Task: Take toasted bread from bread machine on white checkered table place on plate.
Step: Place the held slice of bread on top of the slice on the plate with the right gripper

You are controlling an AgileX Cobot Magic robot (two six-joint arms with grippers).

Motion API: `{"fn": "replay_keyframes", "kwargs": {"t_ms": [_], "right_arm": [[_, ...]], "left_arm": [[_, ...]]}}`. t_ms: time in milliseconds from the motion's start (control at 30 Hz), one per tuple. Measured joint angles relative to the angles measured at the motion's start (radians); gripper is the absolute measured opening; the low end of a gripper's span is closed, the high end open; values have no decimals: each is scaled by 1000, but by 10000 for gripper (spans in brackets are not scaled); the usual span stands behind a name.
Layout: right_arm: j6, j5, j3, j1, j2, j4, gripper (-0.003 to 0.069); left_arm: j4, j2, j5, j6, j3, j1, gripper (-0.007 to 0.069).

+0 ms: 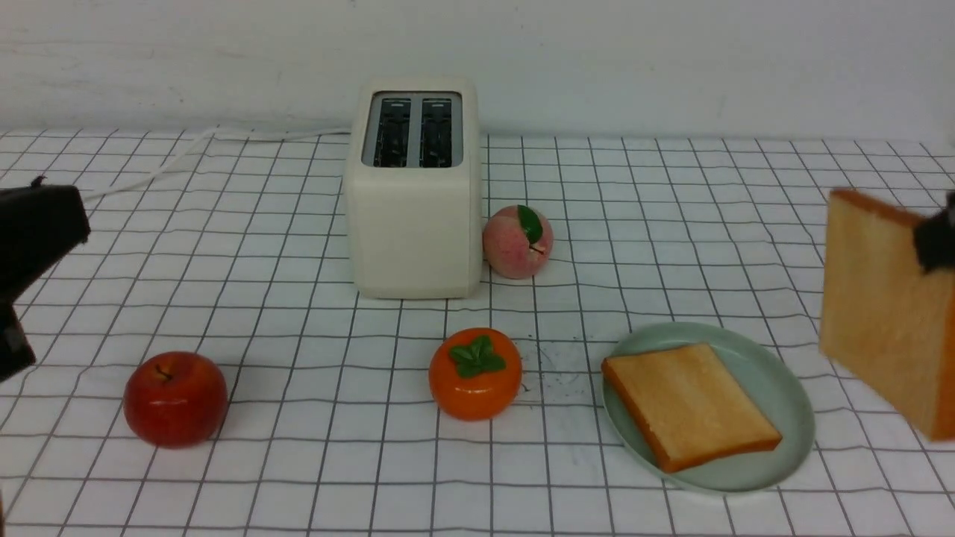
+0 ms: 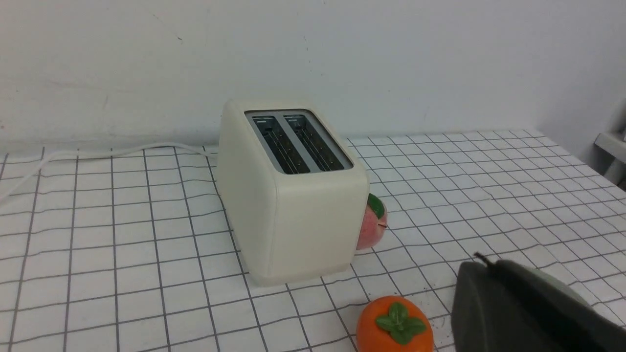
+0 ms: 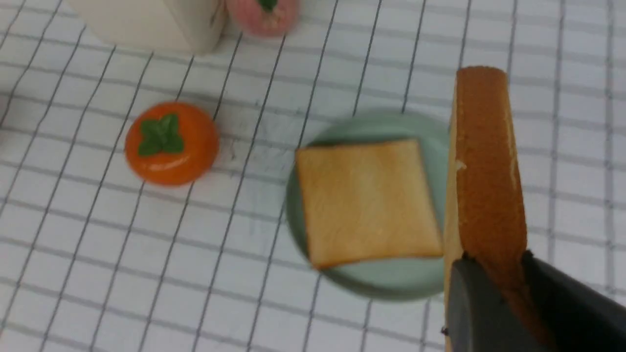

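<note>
One toast slice [image 1: 690, 406] already flat on plate [image 1: 780, 373], front view; second slice [image 1: 880, 313] upright in right pincer [image 1: 936, 239], airborne beside plate. Left wrist: bread machine [image 2: 293, 195] slots empty, left pincer [image 2: 489, 283] closed, holding nothing. Right wrist: jaws clamp crust edge (only set-down remains).

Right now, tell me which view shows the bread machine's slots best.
The left wrist view: it looks down into both slots of the bread machine, plainly empty. The front view shows them foreshortened; the right wrist view catches only its lower corner.
</note>
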Motion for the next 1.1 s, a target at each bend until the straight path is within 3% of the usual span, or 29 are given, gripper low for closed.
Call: {"fn": "replay_keyframes", "kwargs": {"t_ms": [67,133,233,367,567,700,900,1100], "right_arm": [[-67,-4,33,-30,24,107,95],[-249,-4,53,-83,104,330,95],[-358,10,54,-136,205,482,95],[-479,4,55,-191,380,611,95],[-621,-42,57,-199,549,790,95],[-643,-81,57,-199,618,833,95],[-644,-141,57,-199,649,799,95],[-644,-206,57,-202,650,720,197]], "left_arm": [[0,0,-12,0,7,0,-13],[-9,5,-29,0,17,0,-13],[-18,16,-31,0,17,0,-13],[-25,27,-31,0,17,0,-13],[-25,39,-31,0,19,0,-13],[-25,49,-31,0,20,0,-13],[-25,49,-31,0,20,0,-13],[-25,49,-31,0,20,0,-11]]}}
